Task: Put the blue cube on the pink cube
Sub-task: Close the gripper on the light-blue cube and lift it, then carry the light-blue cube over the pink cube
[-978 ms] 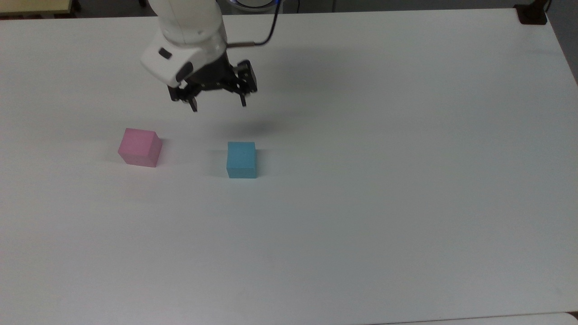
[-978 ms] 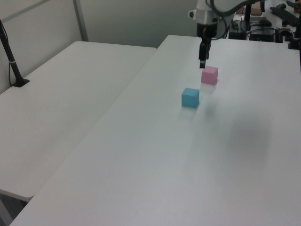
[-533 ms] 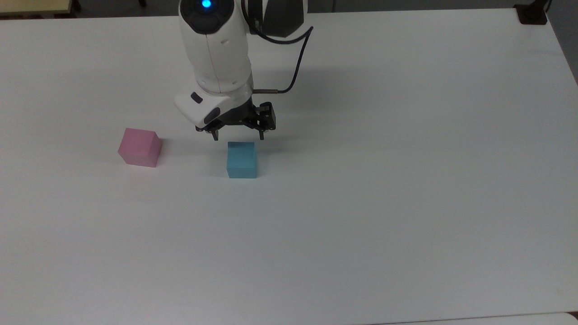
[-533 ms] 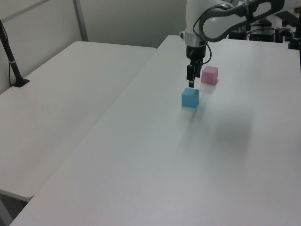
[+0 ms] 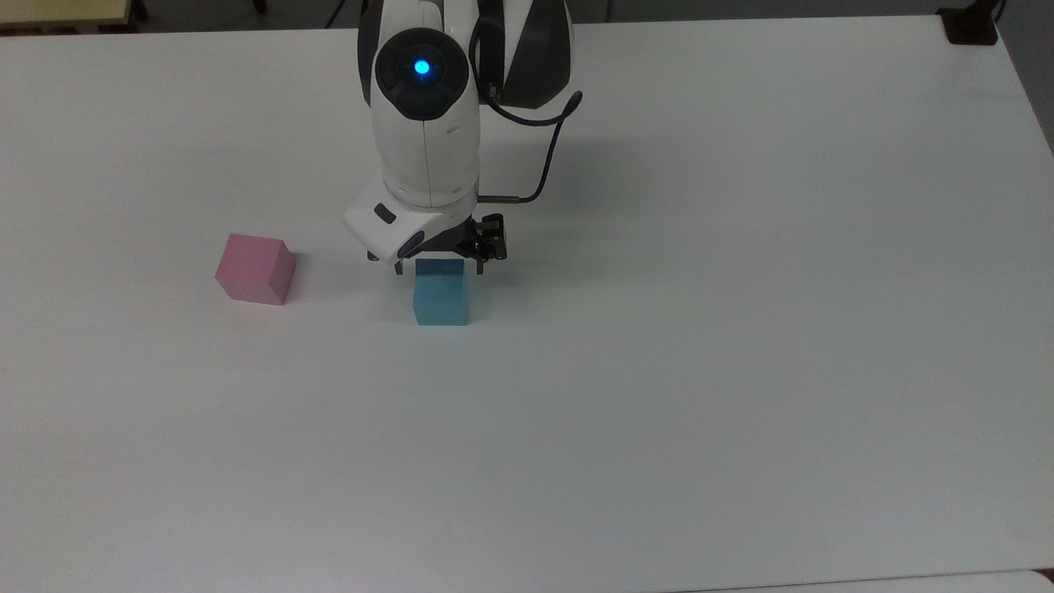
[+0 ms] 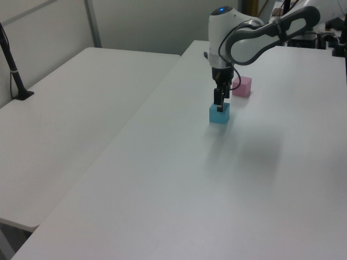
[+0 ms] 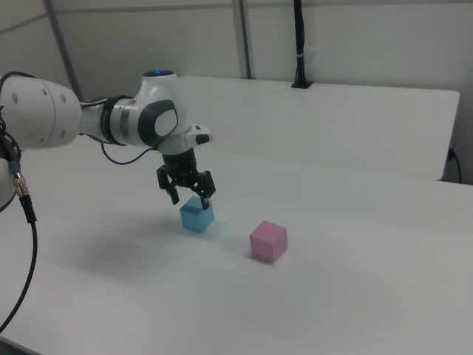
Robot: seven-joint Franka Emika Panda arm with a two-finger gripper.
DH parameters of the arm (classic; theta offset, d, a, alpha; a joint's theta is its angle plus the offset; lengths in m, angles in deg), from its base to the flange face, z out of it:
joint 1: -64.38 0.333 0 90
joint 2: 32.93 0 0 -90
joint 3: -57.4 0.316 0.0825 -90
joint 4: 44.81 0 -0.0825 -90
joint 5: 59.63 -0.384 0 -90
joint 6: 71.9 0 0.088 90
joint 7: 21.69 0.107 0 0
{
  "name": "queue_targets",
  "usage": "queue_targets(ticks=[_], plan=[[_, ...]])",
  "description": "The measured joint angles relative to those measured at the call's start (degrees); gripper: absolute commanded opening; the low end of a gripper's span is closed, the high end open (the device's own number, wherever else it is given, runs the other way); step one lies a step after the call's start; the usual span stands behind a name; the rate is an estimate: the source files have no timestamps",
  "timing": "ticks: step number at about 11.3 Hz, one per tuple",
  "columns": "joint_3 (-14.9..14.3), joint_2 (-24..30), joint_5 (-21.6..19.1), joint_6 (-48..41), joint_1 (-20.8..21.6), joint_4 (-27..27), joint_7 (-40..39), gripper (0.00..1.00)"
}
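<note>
The blue cube (image 5: 440,298) rests on the white table (image 5: 741,329), with the pink cube (image 5: 255,269) apart from it toward the top view's left. My gripper (image 5: 439,266) is open and points down over the blue cube, one finger on each side of its upper part with gaps still showing. In the left view the gripper (image 6: 218,106) hangs at the blue cube's (image 6: 219,115) top, and the pink cube (image 6: 242,86) stands behind it. In the right view the gripper (image 7: 191,198) sits just above the blue cube (image 7: 197,216), and the pink cube (image 7: 267,241) lies to the right view's right.
A black clamp (image 5: 970,25) sits at the table's far right corner in the top view. A second white table (image 6: 70,114) adjoins on the left view's left, carrying a black post (image 6: 13,70). A cable (image 7: 22,222) hangs at the right view's left edge.
The arm has swung from behind the two cubes to over the blue cube and come down, so the open fingers now flank its top. Neither cube has moved.
</note>
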Motion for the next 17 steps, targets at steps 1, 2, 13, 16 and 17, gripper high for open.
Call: queue_targets(ticks=[1, 2, 13, 16, 17], plan=[[0.02, -0.22, 0.0, 0.99, 0.0, -0.01, 0.01, 1.0], [0.08, -0.56, 0.0, 1.77, 0.0, -0.01, 1.05, 0.9], [1.0, 0.1, 2.37, 2.19, -2.51, -2.8, 5.91, 0.49], [0.74, 3.6, 2.44, 1.92, -8.06, -2.75, -0.4, 0.49], [0.58, 4.47, 2.48, 1.26, -9.91, -2.75, -2.0, 0.49]])
